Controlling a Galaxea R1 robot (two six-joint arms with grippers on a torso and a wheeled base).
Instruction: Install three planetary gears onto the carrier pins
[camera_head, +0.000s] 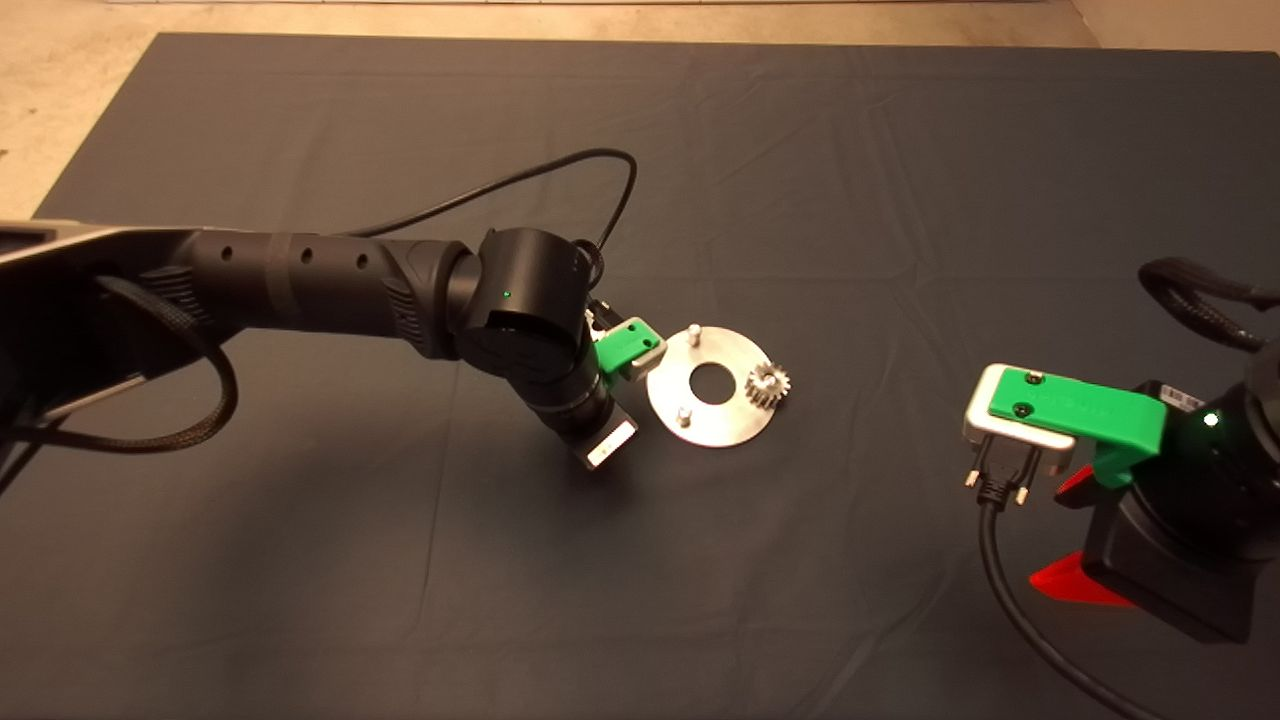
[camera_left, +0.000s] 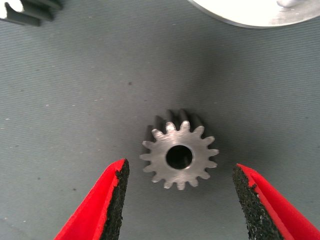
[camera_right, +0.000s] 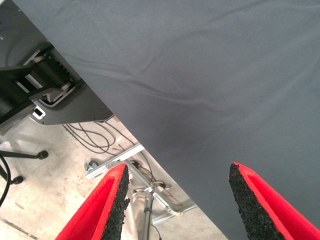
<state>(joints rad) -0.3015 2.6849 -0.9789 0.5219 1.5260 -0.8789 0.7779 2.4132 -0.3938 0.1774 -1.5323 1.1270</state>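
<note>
— Gears first: where did the left gripper (camera_left: 177, 197) stand?

— It hung over the mat (camera_head: 400, 560) just left of the disc (camera_head: 735, 412), fingers (camera_left: 112, 200) part open. A loose gear (camera_left: 179, 156) lay flat on the mat between the two pads, touching neither. The disc's rim showed just beyond it in the left wrist view, and part of another toothed piece sat at that picture's corner, too cut off to name.

— And from above?

— The left arm (camera_head: 320, 275) came in from the left, its wrist bent down beside the disc, hiding that loose gear. The disc lay flat near the mat's middle. One seated gear (camera_head: 768, 384) sat on the pin at the disc's right edge. Two bare pins stood free: the far pin (camera_head: 694, 334) and the near pin (camera_head: 684, 416).

— The right gripper (camera_right: 177, 197)?

— Parked at the lower right edge of the mat, well apart from the disc. Its fingers were part open too, holding nothing; its wrist view showed the mat's edge, with floor and cables (camera_right: 95, 137) past it.
</note>
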